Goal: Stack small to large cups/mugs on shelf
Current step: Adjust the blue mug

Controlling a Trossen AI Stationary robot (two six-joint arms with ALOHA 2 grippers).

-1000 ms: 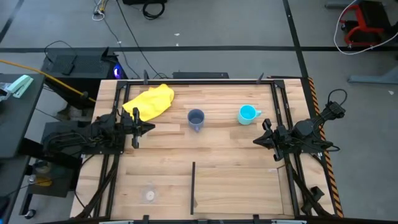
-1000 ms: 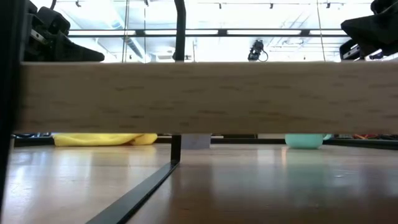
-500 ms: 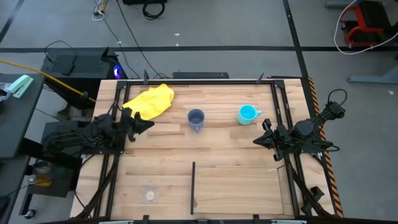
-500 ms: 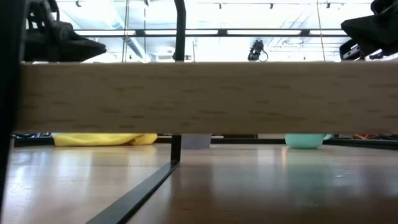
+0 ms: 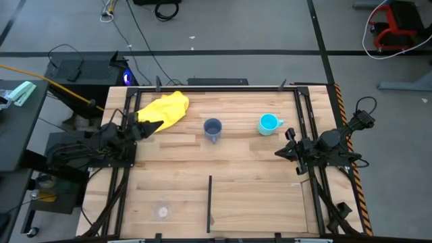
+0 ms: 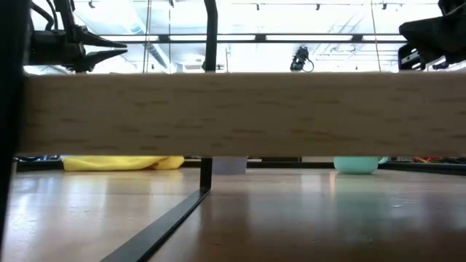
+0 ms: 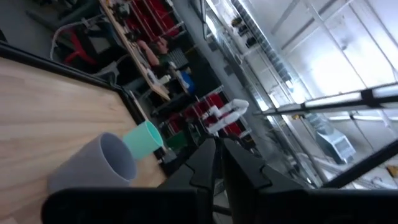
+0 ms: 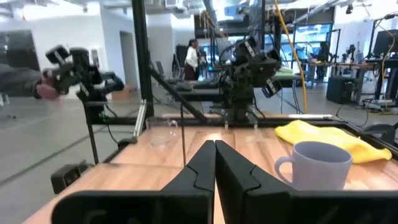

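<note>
- Left gripper (image 5: 156, 125) hangs at the yellow cloth (image 5: 165, 109), jaws seemingly closed, empty.
- Right gripper (image 5: 281, 152) waits below the cyan mug (image 5: 268, 123), jaws pressed together, empty.
- Grey-blue mug (image 5: 212, 128) stands between them.

In the low view, a wooden plank (image 6: 233, 113) hides all but the bottom edges of the grey-blue mug (image 6: 230, 167), the cyan mug (image 6: 356, 165) and the yellow cloth (image 6: 122, 163). You see the clear cup (image 5: 162, 212) from above only as a faint pale ring, too small to show detail. Your left wrist view is blurred, and the gripper covers a bit of the grey-blue mug's lower side.
</note>
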